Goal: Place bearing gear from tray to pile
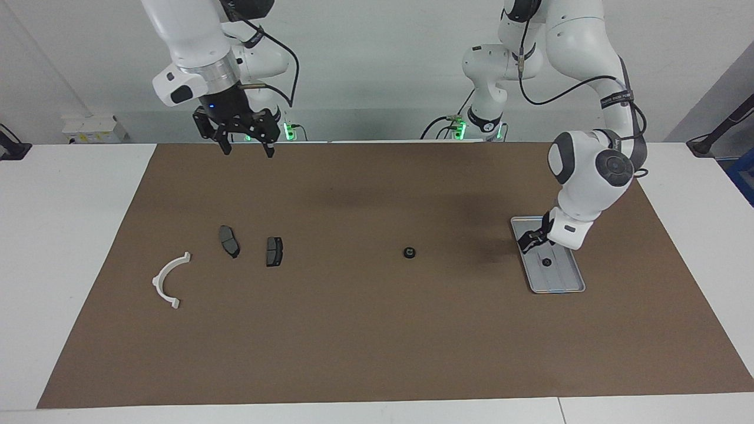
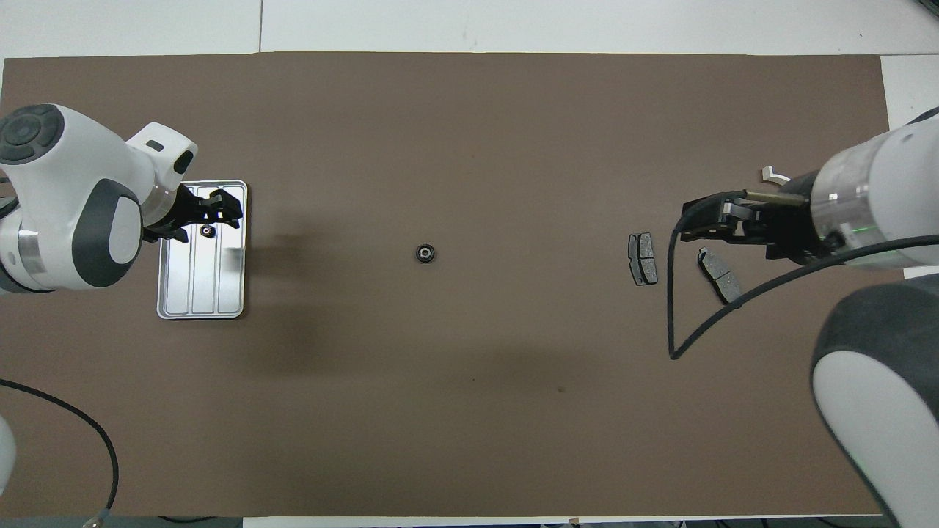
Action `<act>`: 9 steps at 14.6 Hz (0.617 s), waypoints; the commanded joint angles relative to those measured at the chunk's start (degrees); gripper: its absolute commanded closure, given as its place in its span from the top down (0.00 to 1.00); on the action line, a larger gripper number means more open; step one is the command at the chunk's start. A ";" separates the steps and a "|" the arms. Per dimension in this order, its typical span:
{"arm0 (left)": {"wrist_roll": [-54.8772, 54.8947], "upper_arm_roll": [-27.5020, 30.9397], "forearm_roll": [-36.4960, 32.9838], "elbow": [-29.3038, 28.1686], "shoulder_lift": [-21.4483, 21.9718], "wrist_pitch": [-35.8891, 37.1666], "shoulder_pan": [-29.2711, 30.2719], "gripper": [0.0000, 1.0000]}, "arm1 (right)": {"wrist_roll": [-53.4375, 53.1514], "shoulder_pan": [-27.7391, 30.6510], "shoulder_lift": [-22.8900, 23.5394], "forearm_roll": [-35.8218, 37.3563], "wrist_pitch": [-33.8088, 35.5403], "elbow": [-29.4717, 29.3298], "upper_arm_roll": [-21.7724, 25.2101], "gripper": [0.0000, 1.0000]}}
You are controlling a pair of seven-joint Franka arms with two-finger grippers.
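One brown mat over white table

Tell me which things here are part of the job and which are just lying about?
Job: tray; bearing gear in the tray; bearing gear on the mat; pile: white bracket, two brake pads; left gripper.
Lying about: brown mat.

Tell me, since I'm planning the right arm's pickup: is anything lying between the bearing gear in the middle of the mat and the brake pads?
Nothing visible. Only bare mat lies between the bearing gear and the nearest brake pad. The right gripper hangs high over the mat, near the brake pads, jaws open.
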State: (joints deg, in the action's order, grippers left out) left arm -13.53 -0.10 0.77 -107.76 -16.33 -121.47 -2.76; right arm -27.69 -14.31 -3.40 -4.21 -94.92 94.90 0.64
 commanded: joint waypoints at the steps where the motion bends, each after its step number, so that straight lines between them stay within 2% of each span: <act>1: 1.49 -0.69 -0.59 -4.29 0.51 -6.91 0.39 0.72 | -8.05 -3.52 2.95 -0.98 -3.68 0.81 0.24 1.00; 5: 6.50 -0.69 -0.59 -5.09 -0.81 -9.22 1.80 0.65 | -17.46 -8.62 8.40 -0.72 -7.03 -0.06 0.24 1.00; 9: 9.22 -0.60 -0.68 -5.18 -1.78 -9.48 2.85 0.61 | -27.13 -14.86 20.16 -0.36 -10.71 -7.00 0.24 1.00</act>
State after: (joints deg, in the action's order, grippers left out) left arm -5.77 -0.34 0.77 -112.13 -17.96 -129.45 -1.21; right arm -51.13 -26.81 10.34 -4.21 -104.09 92.90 0.56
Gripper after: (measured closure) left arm 0.396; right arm 0.000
